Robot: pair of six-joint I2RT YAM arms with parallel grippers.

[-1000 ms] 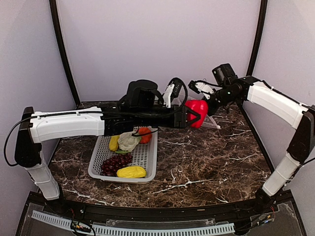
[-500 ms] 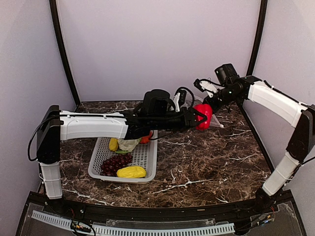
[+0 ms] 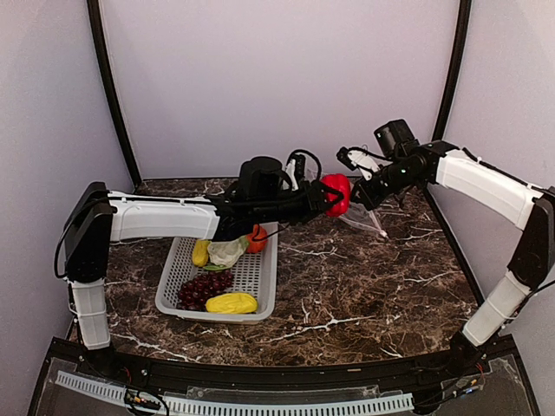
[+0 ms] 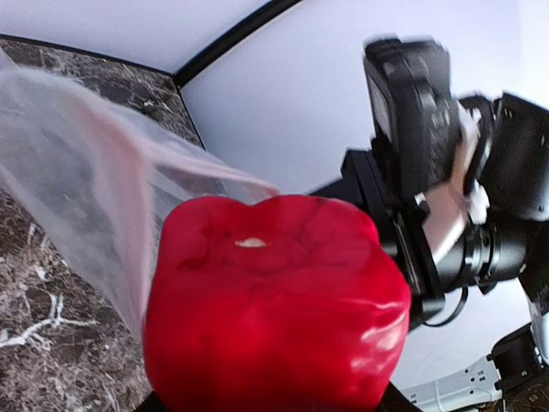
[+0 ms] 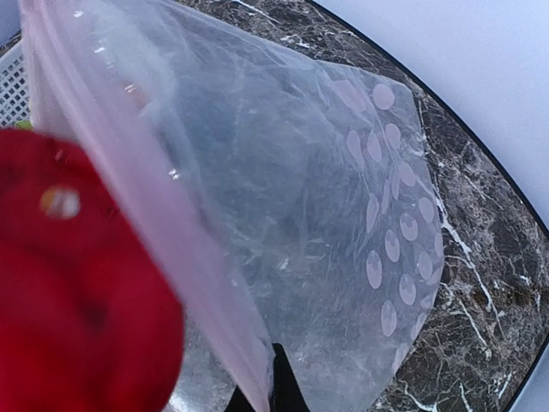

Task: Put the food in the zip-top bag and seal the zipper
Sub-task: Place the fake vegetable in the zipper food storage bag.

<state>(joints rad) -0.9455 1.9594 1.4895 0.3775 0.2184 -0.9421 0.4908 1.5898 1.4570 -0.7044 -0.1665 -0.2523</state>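
Marbled dark counter (image 3: 364, 295) seen from above, with two white robot arms bolted at its near edge. Nearest, left of centre, sits a grey mesh basket (image 3: 257, 276) of toy food. A yellow fruit (image 3: 231, 302) lies at its near end, with a dark purple grape bunch (image 3: 204, 289) just behind. Farther in is a white cauliflower (image 3: 227, 251) with green leaves, with a second yellow fruit (image 3: 200, 252) to its left. An orange piece (image 3: 256, 239) sits at the far right corner, partly under the left arm.

Farther back, the left arm reaches across above the basket's far end toward the right. The left pincer (image 3: 328, 200) is clamped on a red pepper (image 3: 338, 191), held in the air. In the left wrist view the pepper fills the lower frame and hides the fingers.

Just beyond the pepper hangs the zip-top bag (image 3: 368, 221) — clear plastic with white dots on its lower part. Its lowest corner is close to the counter; whether it touches cannot be told. The right pincer (image 3: 362, 191) pinches the bag's upper edge and holds it up.

In the right wrist view the blurred pepper sits at the bag's mouth edge; whether any of it is inside cannot be told. The faintly pink zipper (image 5: 146, 172) runs diagonally beside it, and two dark fingertips show at the bottom.
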